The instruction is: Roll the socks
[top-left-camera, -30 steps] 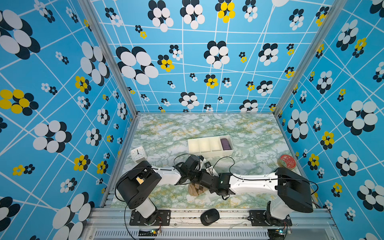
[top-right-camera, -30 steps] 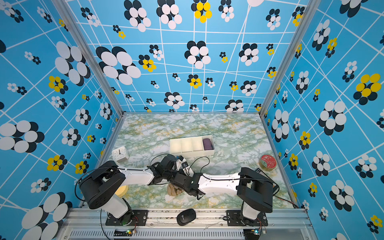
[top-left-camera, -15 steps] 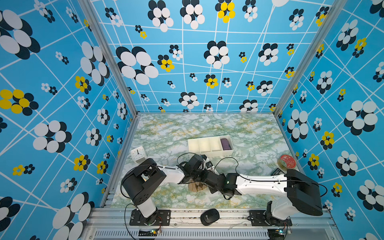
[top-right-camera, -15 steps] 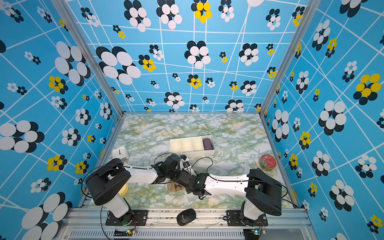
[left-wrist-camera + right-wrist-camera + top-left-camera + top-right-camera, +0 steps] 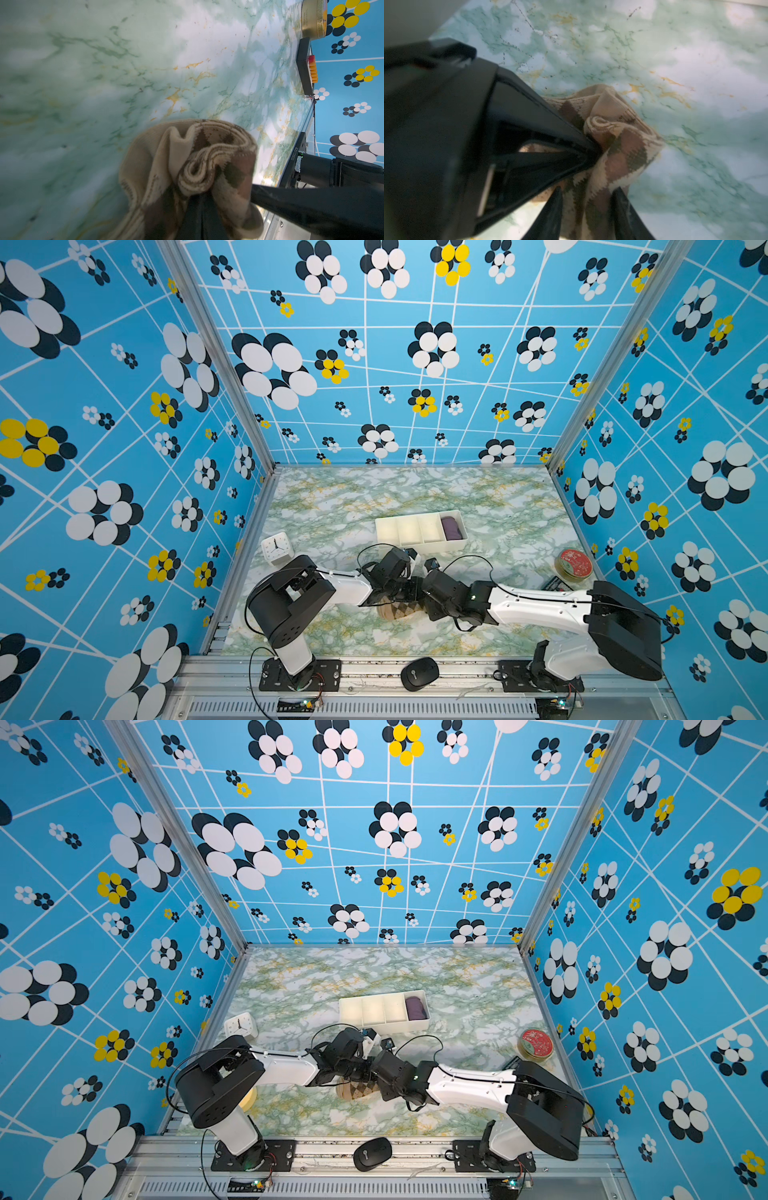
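arms (image 5: 536, 608) white | joints (image 5: 627, 626) black | cables (image 5: 473, 557) black loops | right pincer (image 5: 587, 190) black

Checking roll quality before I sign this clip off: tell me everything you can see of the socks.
The socks are tan ribbed knit with brown argyle diamonds, bunched into a loose, puckered bundle with curled edges showing, not a neat roll. They sit low over the near middle of the table. The left gripper is shut on them; the right gripper is open, its fingers straddling the fabric.

Right jaws now apart (astride socks (image 5: 623, 149))
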You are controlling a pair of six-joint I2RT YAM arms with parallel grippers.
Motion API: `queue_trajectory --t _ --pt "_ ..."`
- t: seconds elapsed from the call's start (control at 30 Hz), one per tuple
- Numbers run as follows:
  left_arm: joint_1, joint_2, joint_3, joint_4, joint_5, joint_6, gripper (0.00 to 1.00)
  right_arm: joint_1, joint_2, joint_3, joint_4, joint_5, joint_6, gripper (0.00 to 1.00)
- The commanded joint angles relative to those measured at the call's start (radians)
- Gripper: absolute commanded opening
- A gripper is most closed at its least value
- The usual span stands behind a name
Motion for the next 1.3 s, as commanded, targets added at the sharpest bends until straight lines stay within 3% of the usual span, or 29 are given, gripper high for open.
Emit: queue_trajectory --t 0.0,0.27,0.43,0.6,1.27 --pt "-0.009 0.071 -0.026 -0.122 -0.063 0.027 0.05 -0.058 -0.107 -0.075 0.088 -0.110 0.048 0.45" --pt "-0.006 0.103 -0.029 -0.094 -0.043 0.020 0.05 -0.173 -0.290 -0.161 0.076 -0.144 0.089 0.48" --pt "0.002 0.100 -0.042 -0.086 -0.039 0.017 0.05 -0.224 -0.262 -0.192 0.058 -0.130 0.142 0.36" --pt "0.013 0.097 -0.051 -0.080 -0.026 0.017 0.05 -0.263 -0.240 -0.234 0.104 -0.128 0.170 0.30" --pt "0.035 0.100 -0.040 -0.067 0.019 0.004 0.05 -0.304 -0.156 -0.293 0.290 -0.297 0.120 0.29"
